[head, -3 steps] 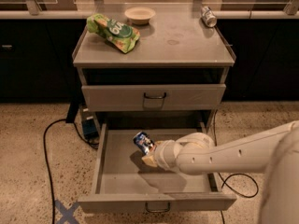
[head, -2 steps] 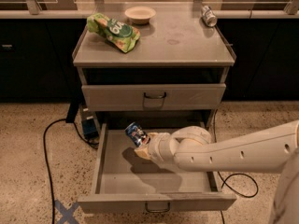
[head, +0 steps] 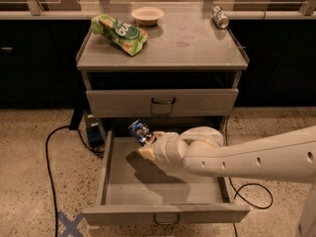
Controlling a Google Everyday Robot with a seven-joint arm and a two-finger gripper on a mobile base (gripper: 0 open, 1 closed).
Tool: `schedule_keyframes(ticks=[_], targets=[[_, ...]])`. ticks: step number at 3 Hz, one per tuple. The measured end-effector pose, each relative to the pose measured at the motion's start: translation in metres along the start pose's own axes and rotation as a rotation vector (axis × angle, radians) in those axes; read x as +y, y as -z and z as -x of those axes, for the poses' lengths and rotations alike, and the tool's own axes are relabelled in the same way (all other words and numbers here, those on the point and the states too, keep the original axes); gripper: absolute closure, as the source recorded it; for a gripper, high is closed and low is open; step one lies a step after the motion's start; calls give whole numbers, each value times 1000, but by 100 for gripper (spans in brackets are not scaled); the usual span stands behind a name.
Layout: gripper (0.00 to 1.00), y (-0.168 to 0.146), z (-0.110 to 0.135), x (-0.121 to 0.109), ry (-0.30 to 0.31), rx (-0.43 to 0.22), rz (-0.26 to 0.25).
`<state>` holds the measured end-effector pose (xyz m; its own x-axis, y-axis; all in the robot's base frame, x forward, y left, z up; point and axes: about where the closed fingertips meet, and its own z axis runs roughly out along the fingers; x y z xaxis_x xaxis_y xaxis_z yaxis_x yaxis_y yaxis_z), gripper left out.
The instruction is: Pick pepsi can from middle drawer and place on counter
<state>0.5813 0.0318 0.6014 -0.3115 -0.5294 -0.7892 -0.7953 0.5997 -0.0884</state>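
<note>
Down at the bottom of the frame the middle drawer (head: pixel 148 186) stands pulled wide open, its grey floor bare, and here's the change: the pepsi can (head: pixel 139 130) has come up off that floor! A moment ago it sat lower, nearer the middle of the tray; now it has climbed up and to the left, tilted, with only its shadow on the metal below. The claw (head: pixel 147 143), at centre frame on the end of the white arm (head: pixel 256 157) coming in from the right, is clamped on the can's lower end, and the can pokes out up and left of the fingers. The pick looks done, so the carry is on. Above it sits the closed upper drawer (head: pixel 163 102). Beyond that, the tabletop (head: pixel 197 48) waits with open space at centre. A green bag (head: pixel 119 32) lies at upper left, a bowl (head: pixel 147 15) behind it, and a silver can (head: pixel 220 17) at the far right.
</note>
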Motion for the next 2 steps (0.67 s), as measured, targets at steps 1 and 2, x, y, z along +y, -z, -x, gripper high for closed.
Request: schedule_keyframes(ticks=[1, 2], targets=[[100, 21, 50, -6, -9, -91, -12], [100, 55, 115, -12, 44, -188, -22]])
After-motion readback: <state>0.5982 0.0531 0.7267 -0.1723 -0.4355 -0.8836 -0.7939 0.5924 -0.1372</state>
